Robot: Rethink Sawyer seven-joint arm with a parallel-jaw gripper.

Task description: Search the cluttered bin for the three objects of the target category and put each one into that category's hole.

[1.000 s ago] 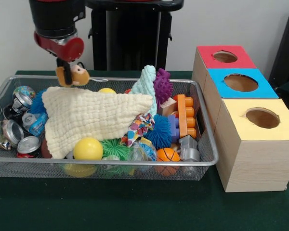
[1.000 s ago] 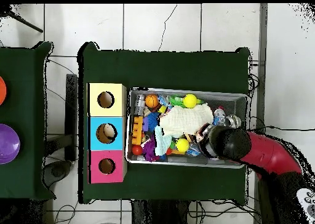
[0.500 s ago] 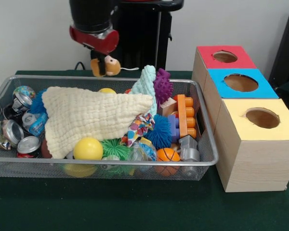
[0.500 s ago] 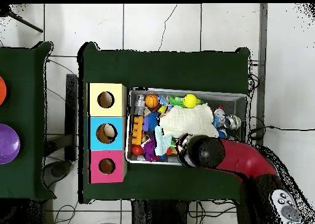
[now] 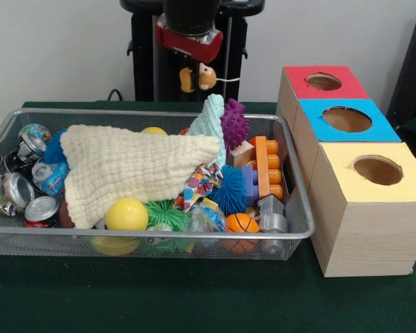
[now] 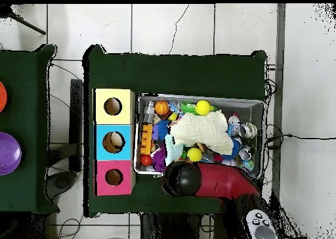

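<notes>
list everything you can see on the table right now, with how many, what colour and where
bin: one, silver wire mesh, left on the green table
cloth: one, cream, draped over the bin's clutter
smooth balls: at least two, yellow, front and back of the bin
spiky balls: purple, blue and green, middle and right of the bin
toy basketball: one, orange, front right corner
cans: several, silver, left end of the bin
boxes: three, wooden, topped red, blue and yellow, right of the bin
hole: one, round, in the red top
plush toy: one, tan, hanging from the pincer
pincer: one, under the red and black arm, behind the bin's back rim
</notes>
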